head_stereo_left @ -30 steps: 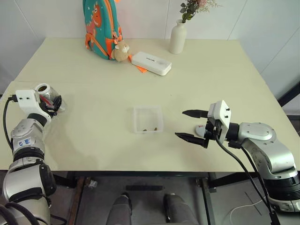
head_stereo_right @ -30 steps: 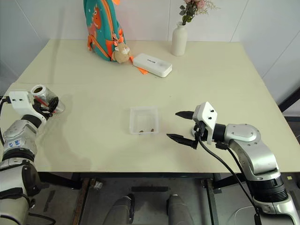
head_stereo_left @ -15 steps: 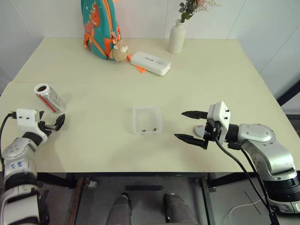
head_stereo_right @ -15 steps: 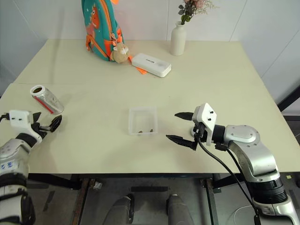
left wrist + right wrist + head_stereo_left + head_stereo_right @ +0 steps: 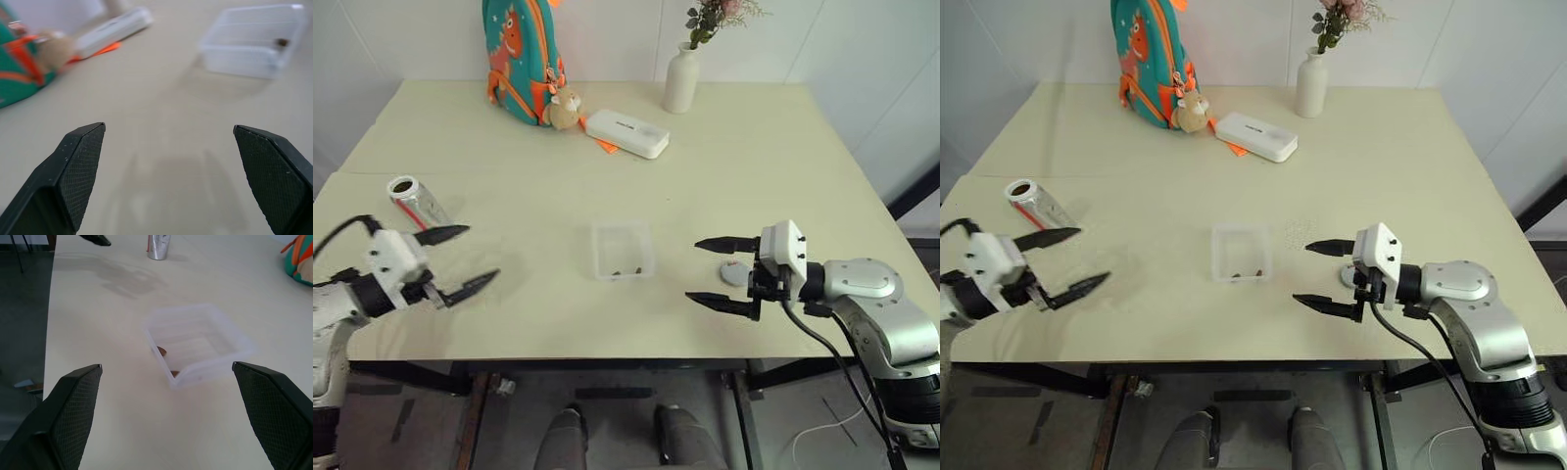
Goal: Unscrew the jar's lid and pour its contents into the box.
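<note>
Standing open and empty, both grippers, left (image 5: pixel 456 259) and right (image 5: pixel 717 271), hover apart; jar (image 5: pixel 415 199) emptied, bits (image 5: pixel 626 268) in box (image 5: pixel 622 249).

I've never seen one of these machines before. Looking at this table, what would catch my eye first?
Probably the two black tools held wide open over the near edge of the table, the left tool and the right tool, both empty. Between them sits the box with a few brown bits in it. At the far left stands the jar, open, with the lid lying beside the right tool.
</note>
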`<action>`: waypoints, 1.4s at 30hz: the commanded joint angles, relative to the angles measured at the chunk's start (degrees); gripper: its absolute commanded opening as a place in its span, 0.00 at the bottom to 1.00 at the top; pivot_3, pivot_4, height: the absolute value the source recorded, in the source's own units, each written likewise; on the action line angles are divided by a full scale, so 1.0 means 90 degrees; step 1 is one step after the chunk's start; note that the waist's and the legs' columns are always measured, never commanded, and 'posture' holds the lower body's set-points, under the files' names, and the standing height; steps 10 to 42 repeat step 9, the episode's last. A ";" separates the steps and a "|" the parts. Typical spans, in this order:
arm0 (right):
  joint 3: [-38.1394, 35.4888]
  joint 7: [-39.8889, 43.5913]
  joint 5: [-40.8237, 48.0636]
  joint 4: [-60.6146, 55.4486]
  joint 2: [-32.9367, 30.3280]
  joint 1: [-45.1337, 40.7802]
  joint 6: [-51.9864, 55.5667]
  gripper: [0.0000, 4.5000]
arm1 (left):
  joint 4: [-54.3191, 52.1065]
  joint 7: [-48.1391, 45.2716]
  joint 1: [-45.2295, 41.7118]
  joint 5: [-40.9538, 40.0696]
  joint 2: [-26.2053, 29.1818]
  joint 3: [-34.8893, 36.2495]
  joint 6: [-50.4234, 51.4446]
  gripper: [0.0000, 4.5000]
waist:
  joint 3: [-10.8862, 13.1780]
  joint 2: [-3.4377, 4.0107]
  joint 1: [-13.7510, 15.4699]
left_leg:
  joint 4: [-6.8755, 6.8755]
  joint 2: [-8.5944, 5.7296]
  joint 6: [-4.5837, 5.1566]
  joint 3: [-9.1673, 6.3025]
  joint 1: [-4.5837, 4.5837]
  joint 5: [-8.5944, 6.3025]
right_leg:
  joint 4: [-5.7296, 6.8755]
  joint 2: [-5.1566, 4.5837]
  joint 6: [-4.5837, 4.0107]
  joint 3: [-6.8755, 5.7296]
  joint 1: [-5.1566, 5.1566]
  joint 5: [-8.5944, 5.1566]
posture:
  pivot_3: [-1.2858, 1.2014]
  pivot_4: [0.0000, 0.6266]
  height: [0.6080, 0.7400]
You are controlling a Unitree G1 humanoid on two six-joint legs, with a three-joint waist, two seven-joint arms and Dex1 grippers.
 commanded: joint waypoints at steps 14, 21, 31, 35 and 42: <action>-0.0443 -0.0031 0.0044 0.0145 -0.0045 0.0039 -0.0367 1.00 | 0.0157 -0.0480 -0.1080 0.0109 -0.0125 -0.0602 -0.0059 1.00 | -0.0002 -0.0003 -0.0095 | -0.0026 0.0020 -0.0017 0.0013 -0.0010 -0.0021 | 0.0058 0.0029 0.0144 0.0019 -0.0061 0.0018 | 0.52 0.24 1.00; -0.0443 -0.0031 0.0044 0.0145 -0.0045 0.0039 -0.0367 1.00 | 0.0157 -0.0480 -0.1080 0.0109 -0.0125 -0.0602 -0.0059 1.00 | -0.0002 -0.0003 -0.0095 | -0.0026 0.0020 -0.0017 0.0013 -0.0010 -0.0021 | 0.0058 0.0029 0.0144 0.0019 -0.0061 0.0018 | 0.52 0.24 1.00; -0.0443 -0.0031 0.0044 0.0145 -0.0045 0.0039 -0.0367 1.00 | 0.0157 -0.0480 -0.1080 0.0109 -0.0125 -0.0602 -0.0059 1.00 | -0.0002 -0.0003 -0.0095 | -0.0026 0.0020 -0.0017 0.0013 -0.0010 -0.0021 | 0.0058 0.0029 0.0144 0.0019 -0.0061 0.0018 | 0.52 0.24 1.00; -0.0443 -0.0031 0.0044 0.0145 -0.0045 0.0039 -0.0367 1.00 | 0.0157 -0.0480 -0.1080 0.0109 -0.0125 -0.0602 -0.0059 1.00 | -0.0002 -0.0003 -0.0095 | -0.0026 0.0020 -0.0017 0.0013 -0.0010 -0.0021 | 0.0058 0.0029 0.0144 0.0019 -0.0061 0.0018 | 0.52 0.24 1.00; -0.0443 -0.0031 0.0044 0.0145 -0.0045 0.0039 -0.0367 1.00 | 0.0157 -0.0480 -0.1080 0.0109 -0.0125 -0.0602 -0.0059 1.00 | -0.0002 -0.0003 -0.0095 | -0.0026 0.0020 -0.0017 0.0013 -0.0010 -0.0021 | 0.0058 0.0029 0.0144 0.0019 -0.0061 0.0018 | 0.52 0.24 1.00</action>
